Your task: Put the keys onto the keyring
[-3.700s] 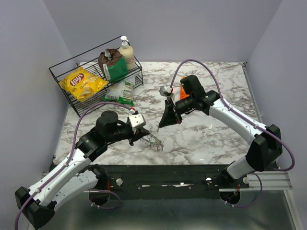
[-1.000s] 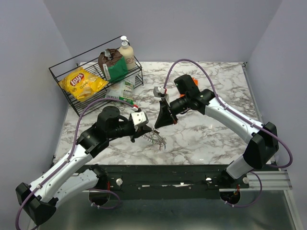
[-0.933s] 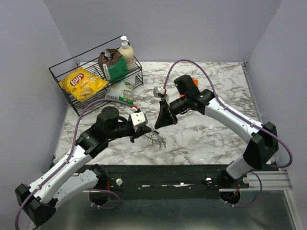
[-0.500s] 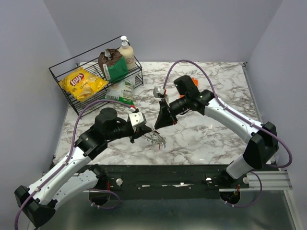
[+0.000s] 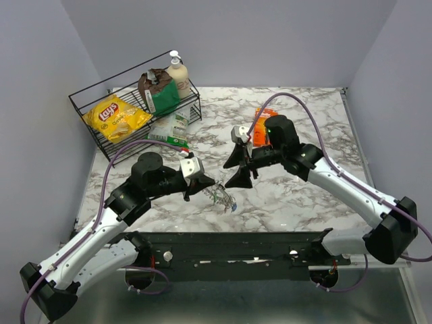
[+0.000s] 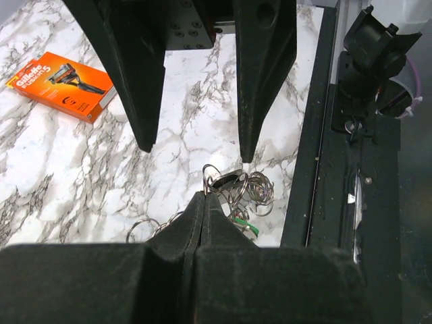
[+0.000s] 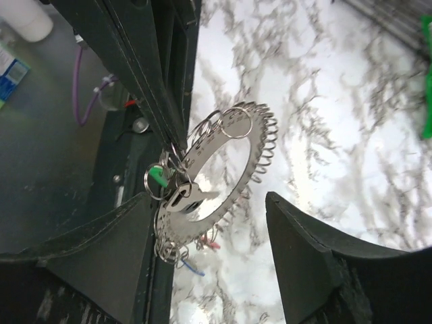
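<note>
The left jaws are pinched fully shut on the rim of the keyring [image 6: 239, 187], holding it steady above the counter [image 5: 304, 115] so its loop faces outward. A green-headed key [image 7: 158, 177] hangs on the ring right beside those jaws. Just beyond, the right jaws stand wide apart and empty, flanking the ring, probably ready to take a fresh grip.

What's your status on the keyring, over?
Left claw shut on keyring. Right claw open, empty, facing it. Orange razor box off to the side, not blocking.
</note>
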Controlling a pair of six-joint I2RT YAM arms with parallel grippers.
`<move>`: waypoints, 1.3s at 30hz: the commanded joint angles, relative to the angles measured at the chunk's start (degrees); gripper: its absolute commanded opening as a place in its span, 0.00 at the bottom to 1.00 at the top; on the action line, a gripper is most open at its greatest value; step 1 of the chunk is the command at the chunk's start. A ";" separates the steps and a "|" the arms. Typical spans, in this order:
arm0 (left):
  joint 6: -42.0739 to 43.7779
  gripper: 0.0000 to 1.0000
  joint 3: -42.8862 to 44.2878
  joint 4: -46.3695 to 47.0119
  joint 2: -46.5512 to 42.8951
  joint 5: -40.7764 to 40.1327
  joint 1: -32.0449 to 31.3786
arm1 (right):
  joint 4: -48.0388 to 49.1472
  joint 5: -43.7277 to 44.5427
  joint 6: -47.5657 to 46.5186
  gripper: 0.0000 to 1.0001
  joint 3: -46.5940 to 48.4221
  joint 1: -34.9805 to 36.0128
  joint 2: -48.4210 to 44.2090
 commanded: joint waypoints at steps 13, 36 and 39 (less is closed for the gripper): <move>-4.90 0.00 -2.40 14.25 -2.22 8.65 -0.22 | 19.07 -3.83 8.76 0.64 -7.03 -0.02 -9.54; -7.36 0.00 -1.34 17.34 -1.78 9.79 -0.22 | 21.70 -12.63 11.75 0.45 -7.20 0.06 -6.11; -7.54 0.00 -1.52 17.52 -1.87 9.97 -0.31 | 21.79 -12.62 12.01 0.41 -7.03 0.06 -5.50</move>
